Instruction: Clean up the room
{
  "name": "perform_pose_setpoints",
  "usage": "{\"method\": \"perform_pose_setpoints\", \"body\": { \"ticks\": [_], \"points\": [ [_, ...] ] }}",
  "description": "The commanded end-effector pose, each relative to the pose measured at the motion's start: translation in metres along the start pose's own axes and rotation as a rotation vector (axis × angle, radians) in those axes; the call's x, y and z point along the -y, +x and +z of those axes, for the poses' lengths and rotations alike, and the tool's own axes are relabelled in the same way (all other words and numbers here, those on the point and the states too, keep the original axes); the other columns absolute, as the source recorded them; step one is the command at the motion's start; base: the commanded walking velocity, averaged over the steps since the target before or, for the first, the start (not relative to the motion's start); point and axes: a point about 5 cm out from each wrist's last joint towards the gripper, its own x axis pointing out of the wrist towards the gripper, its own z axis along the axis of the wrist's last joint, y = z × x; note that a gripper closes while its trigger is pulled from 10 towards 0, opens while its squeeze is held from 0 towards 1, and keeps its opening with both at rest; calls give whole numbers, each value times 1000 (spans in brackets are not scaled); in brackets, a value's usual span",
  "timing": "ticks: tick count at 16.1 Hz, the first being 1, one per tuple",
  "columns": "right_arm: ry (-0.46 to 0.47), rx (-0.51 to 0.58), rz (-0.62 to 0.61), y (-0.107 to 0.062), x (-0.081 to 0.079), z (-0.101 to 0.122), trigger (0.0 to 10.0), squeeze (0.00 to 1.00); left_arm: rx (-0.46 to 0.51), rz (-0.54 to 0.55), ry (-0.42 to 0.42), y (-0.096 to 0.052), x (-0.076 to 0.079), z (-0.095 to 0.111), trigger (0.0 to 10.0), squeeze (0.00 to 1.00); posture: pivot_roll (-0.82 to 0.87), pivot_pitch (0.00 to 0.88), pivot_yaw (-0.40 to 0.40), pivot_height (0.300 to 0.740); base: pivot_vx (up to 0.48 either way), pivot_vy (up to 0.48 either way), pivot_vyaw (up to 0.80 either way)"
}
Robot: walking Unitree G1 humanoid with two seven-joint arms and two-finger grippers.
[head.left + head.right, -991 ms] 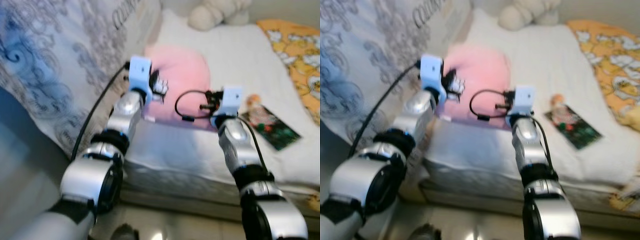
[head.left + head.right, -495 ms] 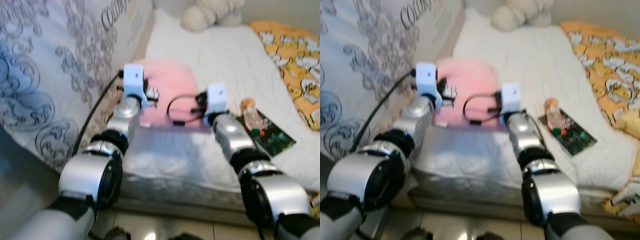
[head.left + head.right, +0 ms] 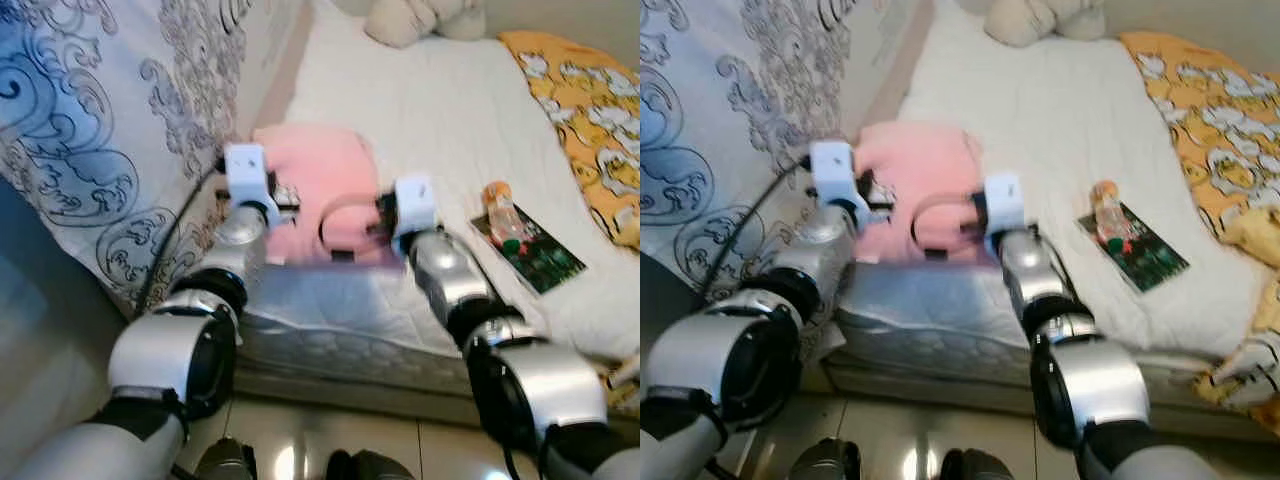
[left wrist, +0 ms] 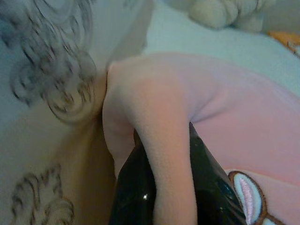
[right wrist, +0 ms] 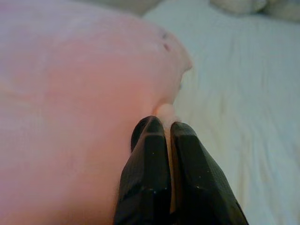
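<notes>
A pink cushion (image 3: 318, 170) lies on the white bed (image 3: 450, 110), near its front left corner. My left gripper (image 3: 284, 196) is shut on the cushion's left edge; in the left wrist view a fold of pink fabric (image 4: 164, 122) runs between its black fingers (image 4: 133, 187). At the cushion's near right edge my right gripper (image 3: 378, 208) is shut on a small pinch of the fabric, which the right wrist view shows between the fingertips (image 5: 150, 129). Both silver arms reach forward over the mattress edge.
A bottle with an orange cap (image 3: 498, 212) lies beside a dark printed card (image 3: 535, 255) at the right. Behind them is an orange patterned blanket (image 3: 590, 110), and a cream plush toy (image 3: 420, 18) sits at the bed's far end. A swirl-patterned cloth (image 3: 100, 130) hangs at the left.
The whole view has shifted, so the camera has moved. Both grippers stay on the pink cushion, which now lies a little closer to the bed's front left edge relative to the bottle.
</notes>
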Motion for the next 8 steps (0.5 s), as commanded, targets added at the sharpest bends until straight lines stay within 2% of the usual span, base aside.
{"method": "perform_pose_setpoints", "body": {
  "ticks": [1, 3, 4, 6, 7, 8],
  "points": [
    [17, 6, -76, -2, 19, 1, 10000, 0, 121, 44, 21, 6, -7, 32, 10000, 0, -14, 140, -135, 740, 0, 0, 0],
    [-7, -37, -81, -3, 18, -6, 10000, 0, 72, 37, 51, 4, -7, 19, 10000, 0, -28, 157, -137, 740, 0, 0, 0],
    [-48, -72, -79, -5, 15, -15, 10000, 0, 31, 4, 48, 1, -3, 7, 10000, 0, -43, 169, -138, 740, 0, 0, 0],
    [-67, -104, -72, -7, 11, -23, 10000, 0, -4, -13, 70, -1, 0, -3, 10000, 0, -53, 178, -143, 740, 0, 0, 0],
    [-72, -116, -67, -8, 8, -27, 10000, 1000, -17, -22, 78, -2, 2, -7, 10000, 714, -57, 183, -140, 740, 0, 0, 0],
    [-71, -124, -67, -8, 7, -29, 10000, 1000, -22, -19, 81, -2, 2, -7, 10000, 1000, -59, 189, -140, 740, 0, 0, 0]
  ]
}}
